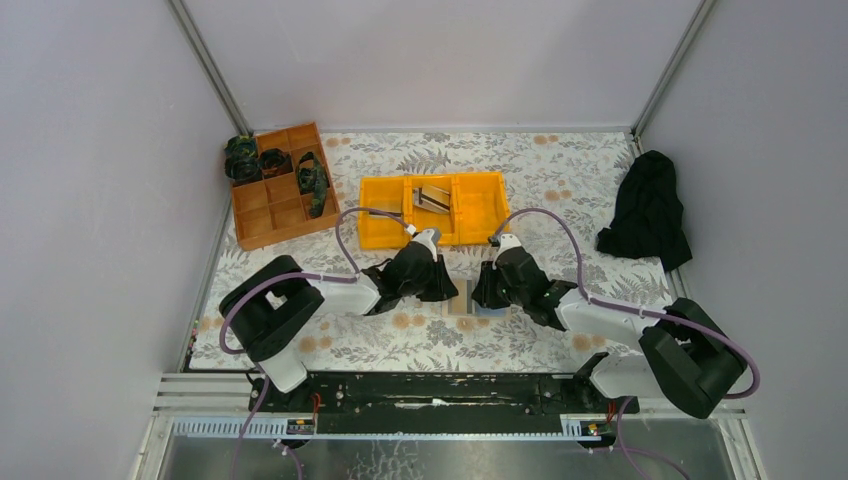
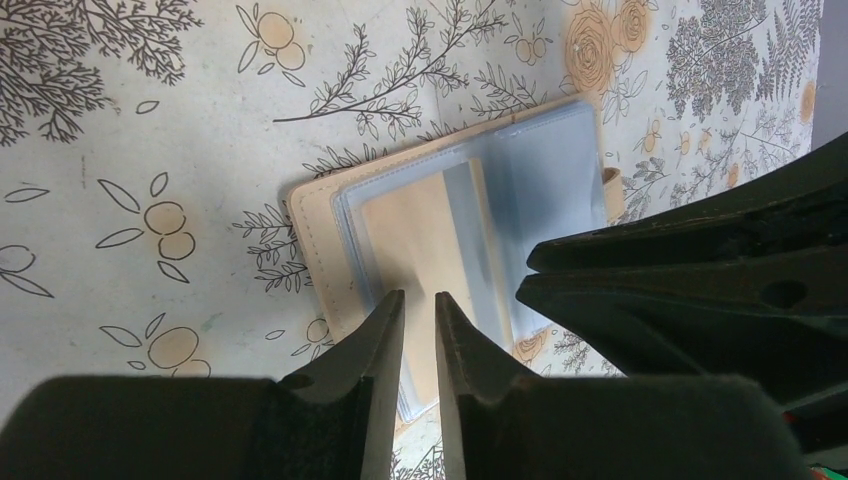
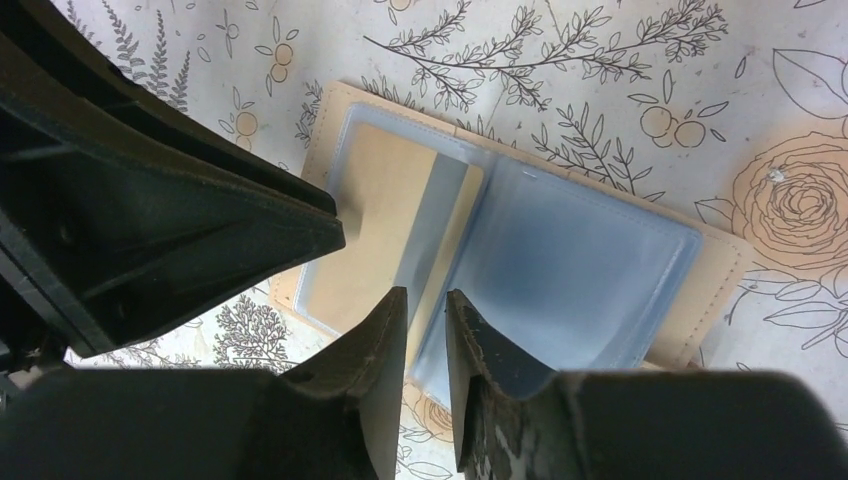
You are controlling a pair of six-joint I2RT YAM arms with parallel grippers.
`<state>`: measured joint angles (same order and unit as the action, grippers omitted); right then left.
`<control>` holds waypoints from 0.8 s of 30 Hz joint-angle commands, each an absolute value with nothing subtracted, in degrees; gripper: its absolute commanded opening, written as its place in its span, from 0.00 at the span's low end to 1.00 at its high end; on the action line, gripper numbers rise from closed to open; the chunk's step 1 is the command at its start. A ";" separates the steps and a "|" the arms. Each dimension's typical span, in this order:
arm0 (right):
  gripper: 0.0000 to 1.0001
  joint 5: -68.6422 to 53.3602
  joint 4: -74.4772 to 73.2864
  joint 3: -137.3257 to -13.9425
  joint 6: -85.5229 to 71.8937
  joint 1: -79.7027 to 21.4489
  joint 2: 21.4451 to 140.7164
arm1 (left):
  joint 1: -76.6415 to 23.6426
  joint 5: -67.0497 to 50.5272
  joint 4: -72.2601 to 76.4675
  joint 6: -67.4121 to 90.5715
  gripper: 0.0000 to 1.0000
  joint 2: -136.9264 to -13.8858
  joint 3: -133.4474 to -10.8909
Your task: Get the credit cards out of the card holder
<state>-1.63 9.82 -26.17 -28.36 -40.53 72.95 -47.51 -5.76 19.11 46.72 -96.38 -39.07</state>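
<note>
At the far left of the floral counter [image 1: 560,165] sits an orange-brown divided tray [image 1: 270,205] with dark bundled items [image 1: 243,158] in and beside its back compartments. Right of it lies a yellow bin [image 1: 385,215]; its middle compartment holds what look like silvery cards [image 1: 433,197], though they are too small in the overhead view to be sure.

In front of the bin, the left gripper [image 2: 420,300] points down over the left half of the card holder [image 2: 550,170]. Its fingers [image 2: 385,335] are released, with a narrow gap between the tips and nothing clamped.

The holder lies open and flat on the counter between the two grippers, tan cover down and blue-grey leaves up. A tan card [image 3: 370,215] is still tucked in its left leaf.

The right gripper [image 3: 427,300] hangs over the fold from the other side, close beside the left one. Its fingers [image 3: 480,340] are also slightly parted and grasp nothing.

A black cloth [image 1: 648,210] lies crumpled at the far right
</note>
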 commanded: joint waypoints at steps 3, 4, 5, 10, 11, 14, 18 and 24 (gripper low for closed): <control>0.26 -0.84 11.59 -28.87 -28.85 -40.34 74.96 | -46.59 -6.03 18.31 45.68 0.25 -97.04 -38.72; 0.25 -0.27 11.40 -28.83 -28.81 -40.34 75.01 | -46.53 -6.17 18.24 45.78 0.25 -96.79 -38.57; 0.25 0.25 11.16 -28.85 -28.83 -40.28 75.05 | -46.37 -6.21 18.25 45.79 0.25 -96.36 -38.25; 0.24 0.70 11.45 -28.89 -28.78 -40.34 75.79 | -46.20 -6.45 21.59 46.46 0.29 -93.81 -35.95; 0.24 0.69 11.37 -28.97 -28.82 -40.34 75.96 | -46.23 -6.60 21.39 46.57 0.31 -94.22 -36.27; 0.24 0.70 11.30 -29.12 -28.71 -40.34 76.36 | -46.23 -6.50 20.00 47.17 0.39 -95.02 -36.95; 0.24 1.14 11.26 -28.91 -28.64 -40.34 76.53 | -46.25 -6.89 20.81 47.07 0.47 -94.00 -35.95; 0.24 0.86 11.53 -28.99 -28.82 -40.34 76.97 | -46.23 -7.77 21.34 47.01 0.47 -95.10 -36.15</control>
